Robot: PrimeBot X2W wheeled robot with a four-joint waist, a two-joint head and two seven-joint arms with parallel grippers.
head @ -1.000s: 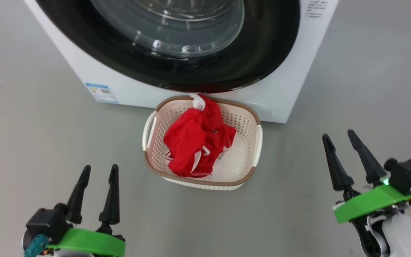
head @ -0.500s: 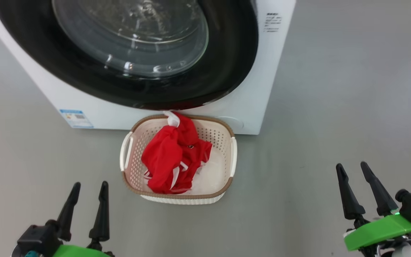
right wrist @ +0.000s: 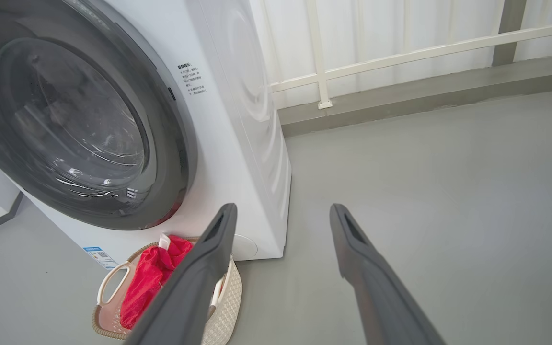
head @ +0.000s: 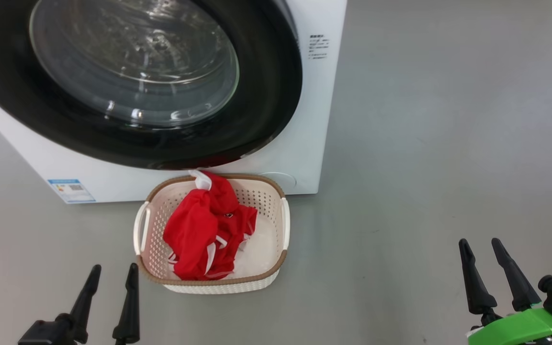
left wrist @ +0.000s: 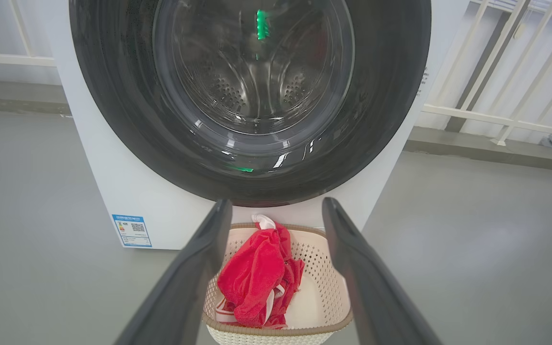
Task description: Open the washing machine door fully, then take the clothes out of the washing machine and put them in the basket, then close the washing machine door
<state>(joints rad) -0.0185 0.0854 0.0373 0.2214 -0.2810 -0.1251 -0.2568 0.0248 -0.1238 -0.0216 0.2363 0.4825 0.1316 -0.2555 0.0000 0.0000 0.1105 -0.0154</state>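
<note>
**A:** Where are the clothes at this moment?

**B:** The bright red garment with white stripes (head: 199,235) lies crumpled inside the small cream-white perforated plastic basket (head: 218,282). One white trim of it rests on the back rim.

**A:** And the basket itself?

**B:** It stands on the grey floor (head: 424,167), just in front of the big white front-loading washing machine (head: 304,143), below the large round door with a glossy black rim (head: 266,96). The door lies flat against the machine front, closed.

**A:** How are the jaws?

**B:** The left jaws and the right jaws are both apart and hold nothing. The left jaws hover near the basket's front corner; the right jaws are well apart from it.
</note>
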